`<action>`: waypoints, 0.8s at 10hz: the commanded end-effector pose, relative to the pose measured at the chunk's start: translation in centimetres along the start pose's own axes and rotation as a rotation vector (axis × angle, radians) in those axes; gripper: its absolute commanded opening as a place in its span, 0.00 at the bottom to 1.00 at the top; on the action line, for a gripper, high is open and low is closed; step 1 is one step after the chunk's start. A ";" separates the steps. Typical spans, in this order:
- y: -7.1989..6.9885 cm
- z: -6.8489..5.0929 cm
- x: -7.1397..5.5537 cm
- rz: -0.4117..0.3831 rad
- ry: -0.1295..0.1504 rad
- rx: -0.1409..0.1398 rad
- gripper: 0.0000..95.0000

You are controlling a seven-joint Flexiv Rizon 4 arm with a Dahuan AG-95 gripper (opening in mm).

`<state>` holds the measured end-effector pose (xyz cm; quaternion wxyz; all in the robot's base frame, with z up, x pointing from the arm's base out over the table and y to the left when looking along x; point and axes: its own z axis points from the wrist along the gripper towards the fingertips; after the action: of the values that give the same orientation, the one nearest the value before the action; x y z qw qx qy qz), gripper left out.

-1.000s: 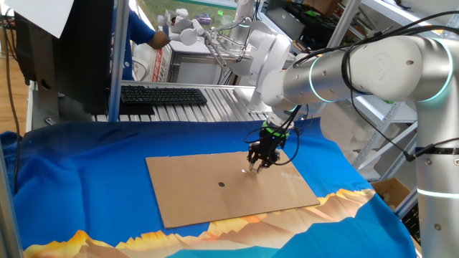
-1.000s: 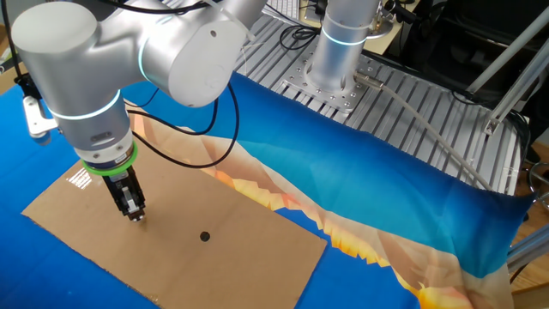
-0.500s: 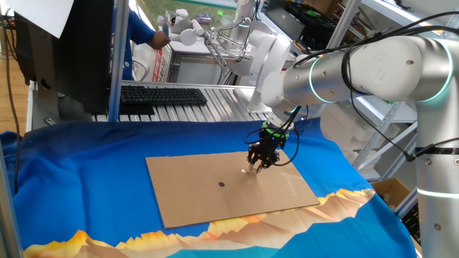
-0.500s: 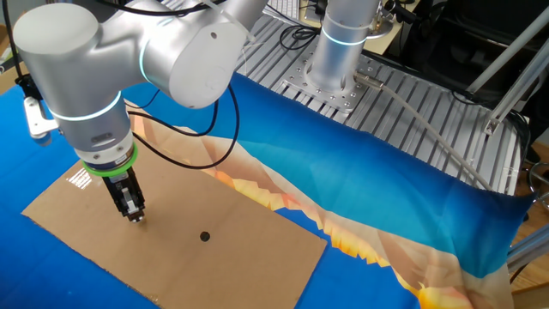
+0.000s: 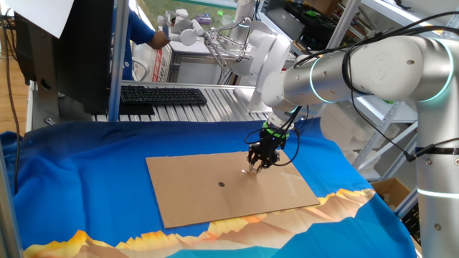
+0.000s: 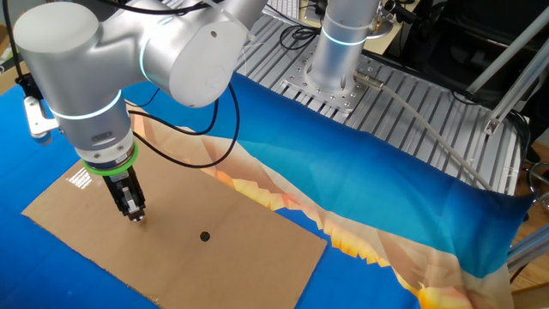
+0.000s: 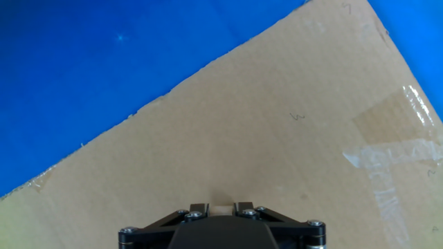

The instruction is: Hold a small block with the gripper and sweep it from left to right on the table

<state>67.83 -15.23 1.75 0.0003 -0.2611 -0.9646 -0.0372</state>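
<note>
My gripper, a small black claw with a green ring, points down at the right part of the brown cardboard sheet on the blue-clothed table. It is shut on the small block, a pale tan piece that shows between the fingertips in the hand view. The block's lower end touches or almost touches the cardboard. In the other fixed view the gripper stands on the left part of the cardboard; the block is too small to make out there.
A small dark round dot lies on the cardboard left of the gripper, also seen in the other fixed view. A black keyboard lies on the slatted metal bench behind the table. Clear tape strips cross the cardboard.
</note>
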 end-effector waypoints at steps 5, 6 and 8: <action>0.0 0.1 0.0 -0.001 0.001 -0.002 0.00; 0.0 0.1 0.0 0.000 0.002 -0.005 0.00; 0.1 0.1 0.0 0.003 0.003 -0.012 0.00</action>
<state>67.81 -15.09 1.71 0.0006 -0.2622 -0.9640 -0.0442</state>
